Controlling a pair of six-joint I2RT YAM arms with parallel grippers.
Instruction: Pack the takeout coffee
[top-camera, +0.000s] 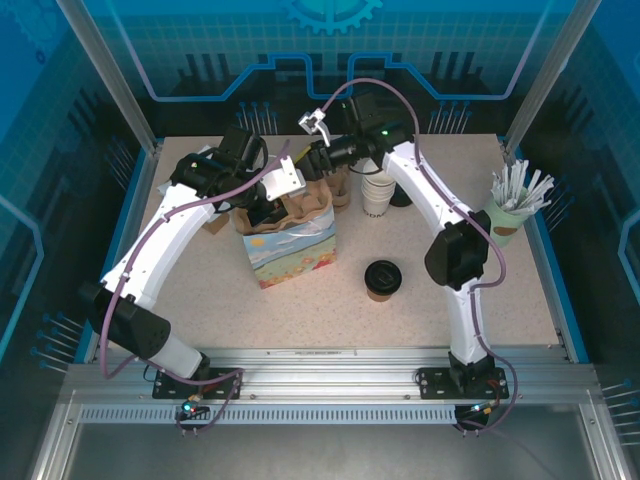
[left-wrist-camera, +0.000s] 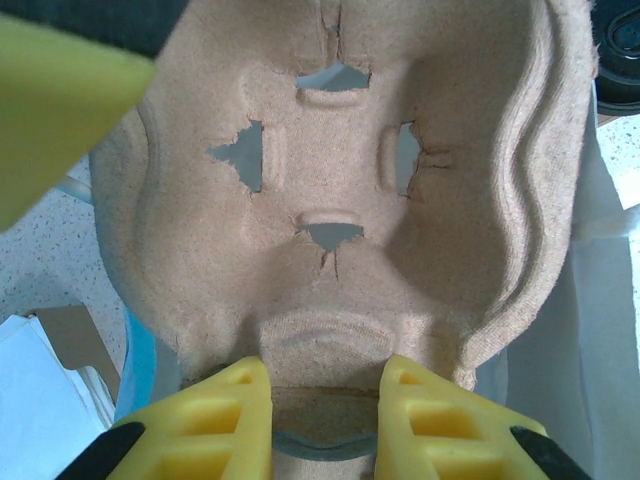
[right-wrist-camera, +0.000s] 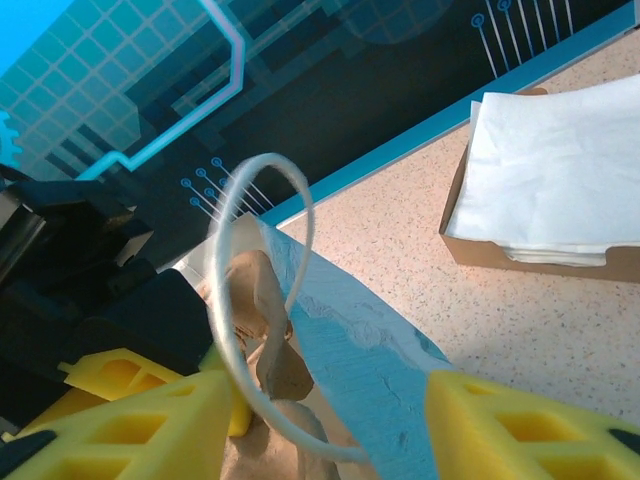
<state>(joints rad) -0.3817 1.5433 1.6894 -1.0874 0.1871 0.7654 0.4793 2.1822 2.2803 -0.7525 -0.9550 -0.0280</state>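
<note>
The takeout coffee (top-camera: 382, 280), a brown paper cup with a black lid, stands upright on the table right of the blue printed paper bag (top-camera: 288, 250). A tan pulp cup carrier (left-wrist-camera: 330, 180) sits tilted in the bag's mouth (top-camera: 300, 207). My left gripper (left-wrist-camera: 326, 400) is closed on the carrier's near rim, over the bag (top-camera: 262, 208). My right gripper (right-wrist-camera: 328, 395) stands open astride the bag's blue wall (right-wrist-camera: 360, 350) and its white loop handle (right-wrist-camera: 222, 300), at the bag's far side (top-camera: 325, 172). Both grippers are well away from the coffee.
A stack of white cups (top-camera: 378, 190) stands behind the coffee. A green cup of white sticks (top-camera: 512, 205) is at the right edge. A box of white napkins (right-wrist-camera: 550, 170) lies left of the bag. A round black object (left-wrist-camera: 620, 50) shows beyond the carrier.
</note>
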